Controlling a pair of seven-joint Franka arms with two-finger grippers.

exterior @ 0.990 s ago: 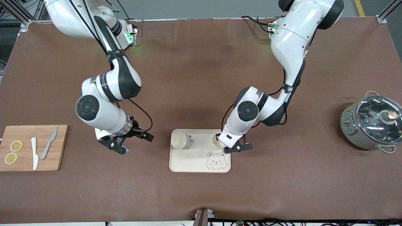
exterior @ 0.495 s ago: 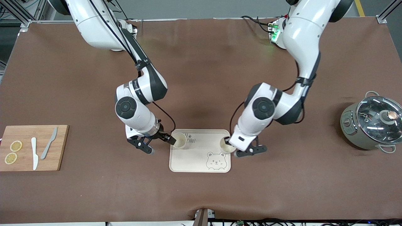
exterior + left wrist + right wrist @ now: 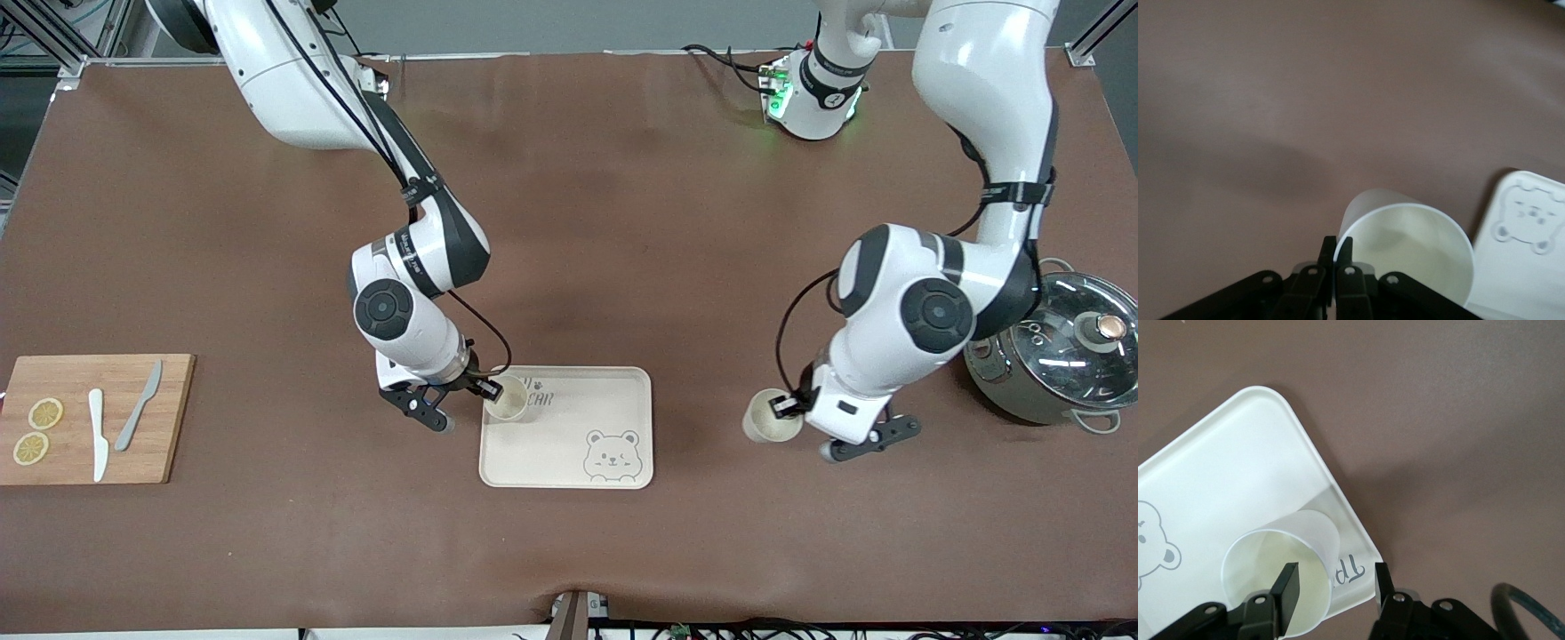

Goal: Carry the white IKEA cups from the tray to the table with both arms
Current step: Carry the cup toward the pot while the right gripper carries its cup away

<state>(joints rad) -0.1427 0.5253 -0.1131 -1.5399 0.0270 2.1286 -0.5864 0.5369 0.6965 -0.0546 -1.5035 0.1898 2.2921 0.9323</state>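
Note:
One white cup point(image 3: 772, 416) hangs from my left gripper point(image 3: 786, 406), which is shut on its rim over the bare table between the bear tray point(image 3: 569, 467) and the pot. The left wrist view shows this cup point(image 3: 1405, 247) pinched at the rim. I cannot tell whether it touches the table. The other white cup point(image 3: 508, 398) stands on the tray's corner toward the right arm's end. My right gripper point(image 3: 489, 391) is open at it. In the right wrist view one finger point(image 3: 1286, 587) is inside the cup point(image 3: 1271, 567) and the other outside its wall.
A grey-green pot with a glass lid point(image 3: 1053, 356) stands close beside the left arm's elbow. A wooden board point(image 3: 169, 444) with two knives and lemon slices lies at the right arm's end. The tray's corner shows in the left wrist view point(image 3: 1525, 267).
My left gripper carried its cup off the tray toward the pot. My right gripper moved from beside the board to the other cup and now straddles its rim.

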